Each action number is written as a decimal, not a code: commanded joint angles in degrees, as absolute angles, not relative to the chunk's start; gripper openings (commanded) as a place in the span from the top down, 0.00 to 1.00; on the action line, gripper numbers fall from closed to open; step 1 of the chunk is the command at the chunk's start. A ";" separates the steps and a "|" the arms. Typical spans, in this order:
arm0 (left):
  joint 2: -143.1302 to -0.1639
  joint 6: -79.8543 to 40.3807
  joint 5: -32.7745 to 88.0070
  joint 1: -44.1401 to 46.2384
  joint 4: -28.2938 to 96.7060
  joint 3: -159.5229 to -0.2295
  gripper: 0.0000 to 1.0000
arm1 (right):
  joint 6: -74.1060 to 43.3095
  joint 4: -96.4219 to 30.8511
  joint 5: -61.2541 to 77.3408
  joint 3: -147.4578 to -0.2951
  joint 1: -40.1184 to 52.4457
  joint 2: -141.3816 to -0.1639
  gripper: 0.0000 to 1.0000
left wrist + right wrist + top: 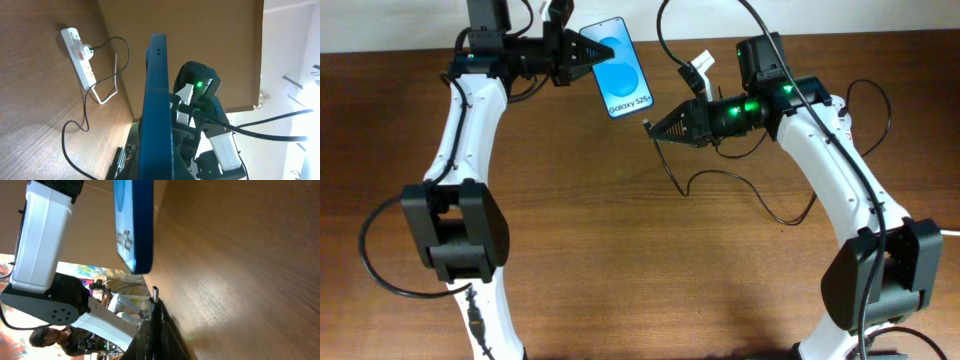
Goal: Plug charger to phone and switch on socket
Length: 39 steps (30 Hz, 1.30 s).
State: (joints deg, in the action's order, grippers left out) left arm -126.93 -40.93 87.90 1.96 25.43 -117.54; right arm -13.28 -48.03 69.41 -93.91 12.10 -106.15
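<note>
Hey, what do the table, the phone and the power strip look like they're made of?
Table: wood or wood veneer by its brown grain, slight sheen. Phone: glossy front, probably glass, showing blue; frame material unclear. Power strip: smooth white moulded plastic, it seems.

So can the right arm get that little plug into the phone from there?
Probably yes: the right gripper holds the plug tip just short of the phone, nothing between them, though slightly off line.
</note>
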 commanded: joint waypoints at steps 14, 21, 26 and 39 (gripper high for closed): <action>-126.30 -41.08 87.22 2.50 28.12 -118.02 1.00 | -12.29 -44.84 72.84 -95.04 13.54 -106.45 0.96; -126.30 -41.04 87.46 2.90 27.86 -118.02 1.00 | -14.24 -42.63 71.29 -95.04 13.54 -106.45 0.96; -126.30 -41.06 89.80 3.11 24.91 -118.02 1.00 | -14.24 -42.63 71.29 -95.04 13.54 -106.45 0.96; -126.30 -41.08 89.80 2.94 24.86 -118.02 1.00 | -14.44 -43.72 70.67 -95.04 13.45 -106.45 0.96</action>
